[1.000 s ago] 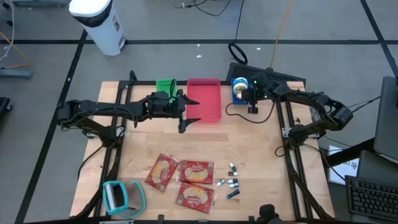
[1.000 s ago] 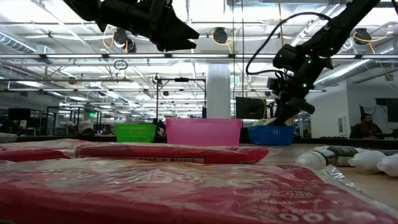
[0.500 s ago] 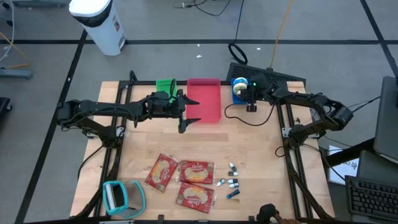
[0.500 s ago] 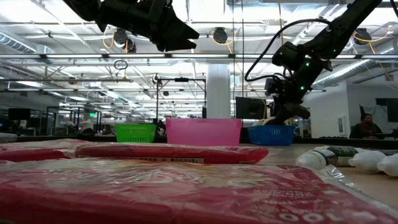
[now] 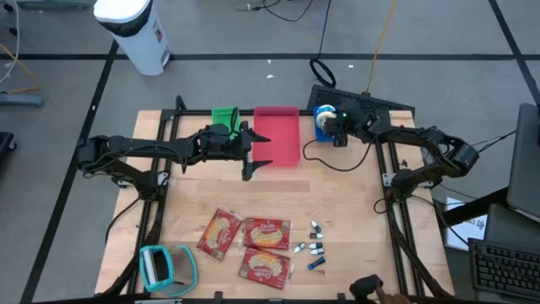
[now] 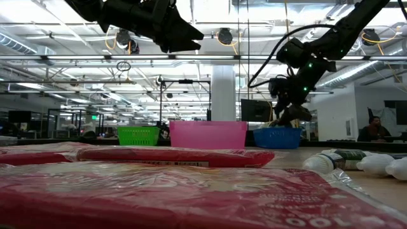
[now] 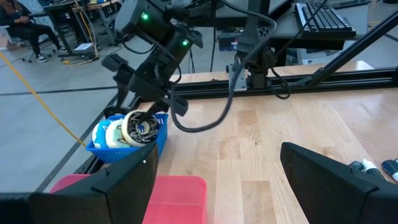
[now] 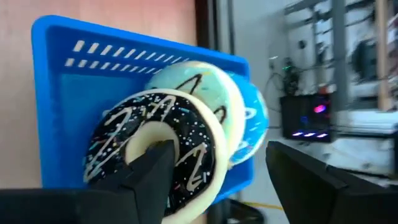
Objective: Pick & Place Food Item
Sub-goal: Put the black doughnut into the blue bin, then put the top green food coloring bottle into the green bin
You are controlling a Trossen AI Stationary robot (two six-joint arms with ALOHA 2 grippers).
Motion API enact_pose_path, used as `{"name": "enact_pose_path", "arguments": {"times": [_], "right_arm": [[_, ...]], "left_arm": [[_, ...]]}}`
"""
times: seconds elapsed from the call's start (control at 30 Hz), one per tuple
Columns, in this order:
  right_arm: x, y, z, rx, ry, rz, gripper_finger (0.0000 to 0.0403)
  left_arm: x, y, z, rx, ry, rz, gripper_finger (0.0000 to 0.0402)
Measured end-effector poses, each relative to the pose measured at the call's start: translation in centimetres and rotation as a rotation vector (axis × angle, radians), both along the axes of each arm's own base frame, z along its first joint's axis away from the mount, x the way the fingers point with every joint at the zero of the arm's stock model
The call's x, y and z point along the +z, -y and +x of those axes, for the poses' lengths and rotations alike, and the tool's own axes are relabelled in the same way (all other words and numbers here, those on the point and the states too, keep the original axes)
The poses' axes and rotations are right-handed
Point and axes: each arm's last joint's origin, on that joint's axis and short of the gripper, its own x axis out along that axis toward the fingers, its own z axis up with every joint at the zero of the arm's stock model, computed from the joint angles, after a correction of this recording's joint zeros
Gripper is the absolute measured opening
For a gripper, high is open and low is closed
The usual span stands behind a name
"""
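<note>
A dark-iced donut (image 8: 186, 140) with white drizzle stands on edge in the blue basket (image 8: 62, 93) at the table's far right, leaning on a pale blue donut (image 8: 221, 93). My right gripper (image 8: 217, 155) hangs open just over them, slanting down; in the left wrist view it (image 7: 146, 111) sits right at the dark donut (image 7: 140, 127). My left gripper (image 5: 263, 152) hovers open over the near end of the pink basket (image 5: 277, 135), holding nothing. My right gripper has one finger (image 8: 152, 177) in front of the dark donut's hole (image 8: 146, 140) and the other finger well off to the donut's side. I cannot tell whether the first finger touches the donut. The donut rests in the basket.
A green basket (image 5: 224, 115) stands left of the pink one. Red food packets (image 5: 249, 241), small bottles (image 5: 314, 249) and a teal-rimmed container lie near the front edge. The table's middle is bare wood. A cable (image 7: 205, 118) loops below the right wrist.
My right gripper has opened over the blue basket, its wrist tipping up and rolling a little while rising and shifting slightly. The dark donut stays in the basket. My left arm has kept still.
</note>
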Motion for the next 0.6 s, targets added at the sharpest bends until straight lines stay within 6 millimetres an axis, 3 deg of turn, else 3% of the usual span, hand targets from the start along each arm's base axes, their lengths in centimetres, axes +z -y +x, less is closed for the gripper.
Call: {"name": "enact_pose_path", "arguments": {"times": [0.2,0.6], "right_arm": [[0.5,-0.3,0.8,0.032,0.018,-0.064,0.0250],[0.2,-1.0,1.2,-0.065,0.140,0.040,0.0243]], "left_arm": [[0.0,0.0,0.0,0.000,0.000,0.000,0.0335],[-0.2,0.0,0.0,0.000,-0.016,-0.003,0.0335]]}}
